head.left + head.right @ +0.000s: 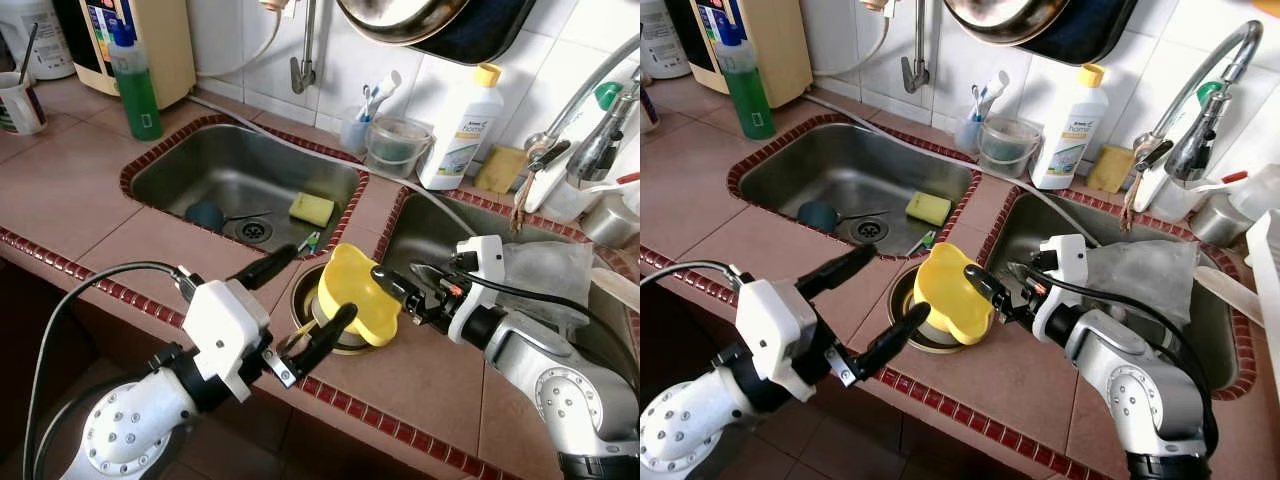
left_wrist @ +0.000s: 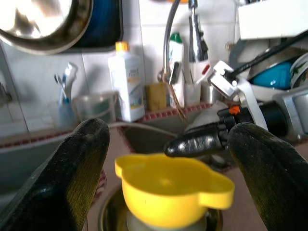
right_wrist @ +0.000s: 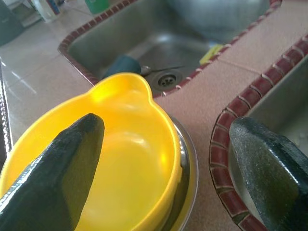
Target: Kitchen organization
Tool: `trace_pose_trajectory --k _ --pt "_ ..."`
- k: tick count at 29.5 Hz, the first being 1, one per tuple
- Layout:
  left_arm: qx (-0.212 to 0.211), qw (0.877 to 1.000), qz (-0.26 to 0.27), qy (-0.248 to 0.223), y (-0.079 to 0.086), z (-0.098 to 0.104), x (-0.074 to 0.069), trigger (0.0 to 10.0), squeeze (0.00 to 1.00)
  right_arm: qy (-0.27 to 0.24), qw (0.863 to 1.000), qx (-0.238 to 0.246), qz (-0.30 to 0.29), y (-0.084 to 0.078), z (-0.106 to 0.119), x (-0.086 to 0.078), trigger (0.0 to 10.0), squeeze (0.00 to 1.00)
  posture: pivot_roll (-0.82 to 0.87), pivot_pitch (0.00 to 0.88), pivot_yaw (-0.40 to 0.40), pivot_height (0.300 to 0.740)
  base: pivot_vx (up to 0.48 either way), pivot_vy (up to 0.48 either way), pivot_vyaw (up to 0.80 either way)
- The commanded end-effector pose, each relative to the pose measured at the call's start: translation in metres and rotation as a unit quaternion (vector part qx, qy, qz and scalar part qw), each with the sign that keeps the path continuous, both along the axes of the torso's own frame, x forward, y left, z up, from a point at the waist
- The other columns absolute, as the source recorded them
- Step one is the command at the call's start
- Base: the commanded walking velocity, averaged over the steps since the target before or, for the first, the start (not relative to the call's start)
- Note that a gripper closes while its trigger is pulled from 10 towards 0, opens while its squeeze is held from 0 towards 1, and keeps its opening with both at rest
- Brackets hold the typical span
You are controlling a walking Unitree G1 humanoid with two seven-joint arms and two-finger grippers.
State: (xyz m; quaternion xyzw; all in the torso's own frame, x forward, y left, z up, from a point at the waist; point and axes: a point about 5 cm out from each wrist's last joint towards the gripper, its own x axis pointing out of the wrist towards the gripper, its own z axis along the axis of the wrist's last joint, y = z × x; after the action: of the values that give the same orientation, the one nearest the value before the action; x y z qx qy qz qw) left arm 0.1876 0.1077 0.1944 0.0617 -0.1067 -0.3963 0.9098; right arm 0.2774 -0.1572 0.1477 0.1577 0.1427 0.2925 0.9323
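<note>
Yellow bowl (image 1: 355,297) sits tilted in a metal bowl (image 1: 345,340) on the counter (image 1: 90,200) between the sinks, apparently not yet gripped. Left gripper (image 1: 305,300) spread before it; right gripper (image 3: 166,159) spread, one finger over its rim; sorting mostly undone

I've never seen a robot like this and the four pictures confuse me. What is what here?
It is a humanoid robot at a tiled kitchen counter with two sinks. The two wide pictures come from cameras on its head; the other two look along each wrist's black fingers. The left gripper and the right gripper are both open on either side of a yellow bowl, which sits tilted in a metal bowl. Nothing is held. A yellow sponge lies in the left sink.
</note>
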Motion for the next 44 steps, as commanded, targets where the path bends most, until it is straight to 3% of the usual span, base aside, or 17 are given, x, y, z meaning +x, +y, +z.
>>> trace_pose_trajectory --k 1,15,17,19,20,21,22,24,25,26,44 --pt "0.001 1.0 -0.005 0.012 -0.003 -0.002 -0.002 10.0 0.0 0.009 1.0 -0.004 -0.006 -0.006 -0.002 -0.001 10.0 0.0 0.04 0.133 -0.119 0.74 0.0 0.0 0.0" --pt "0.002 0.998 -0.004 0.058 -0.008 -0.013 -0.009 10.0 0.0 0.036 0.999 -0.012 -0.007 -0.01 -0.011 -0.001 10.0 0.0 0.04 0.175 -0.111 0.74 0.0 0.0 0.0" --pt "-0.001 0.998 -0.002 0.063 -0.008 -0.013 -0.009 10.0 0.0 0.036 0.999 -0.012 -0.008 -0.011 -0.01 0.0 9.4 0.0 0.03 0.179 -0.111 0.74 0.0 0.0 0.0" --pt "-0.001 0.998 -0.003 0.064 -0.008 -0.012 -0.009 10.0 0.0 0.038 0.999 -0.012 -0.006 -0.011 -0.01 0.0 7.5 0.0 0.03 0.18 -0.111 0.74 0.0 0.0 0.0" --pt "-0.001 0.998 -0.003 0.063 -0.009 -0.012 -0.009 10.0 0.0 0.038 0.999 -0.014 -0.007 -0.012 -0.01 0.001 5.9 0.0 0.03 0.182 -0.11 0.74 0.0 0.0 0.0" --pt "-0.001 0.998 -0.003 0.063 -0.009 -0.012 -0.009 10.0 0.0 0.038 0.999 -0.015 -0.007 -0.013 -0.01 0.002 5.9 0.0 0.03 0.182 -0.11 0.74 0.0 0.0 0.0" --pt "-0.002 0.998 -0.004 0.062 -0.009 -0.011 -0.009 10.0 0.0 0.038 0.999 -0.014 -0.008 -0.014 -0.009 0.003 4.1 0.0 0.03 0.184 -0.11 0.74 0.0 0.0 0.0" --pt "-0.003 0.998 -0.002 0.061 -0.009 -0.01 -0.008 10.0 0.0 0.038 0.999 -0.015 -0.008 -0.015 -0.008 0.006 2.2 0.0 0.03 0.185 -0.111 0.74 0.0 0.0 0.0" --pt "-0.004 0.998 -0.002 0.061 -0.009 -0.01 -0.008 10.0 0.0 0.037 0.999 -0.017 -0.008 -0.015 -0.008 0.006 2.2 0.0 0.03 0.185 -0.111 0.74 0.0 0.0 0.0" --pt "-0.005 0.998 -0.002 0.061 -0.01 -0.01 -0.008 10.0 0.0 0.036 0.999 -0.017 -0.008 -0.016 -0.008 0.007 0.2 0.0 0.03 0.187 -0.111 0.74 0.0 0.0 0.0" --pt "-0.011 0.998 0.0 0.056 -0.011 -0.006 -0.006 10.0 0.0 0.03 0.999 -0.008 -0.007 -0.017 -0.002 0.013 0.0 0.0 0.03 0.177 -0.117 0.74 0.0 0.0 0.0"
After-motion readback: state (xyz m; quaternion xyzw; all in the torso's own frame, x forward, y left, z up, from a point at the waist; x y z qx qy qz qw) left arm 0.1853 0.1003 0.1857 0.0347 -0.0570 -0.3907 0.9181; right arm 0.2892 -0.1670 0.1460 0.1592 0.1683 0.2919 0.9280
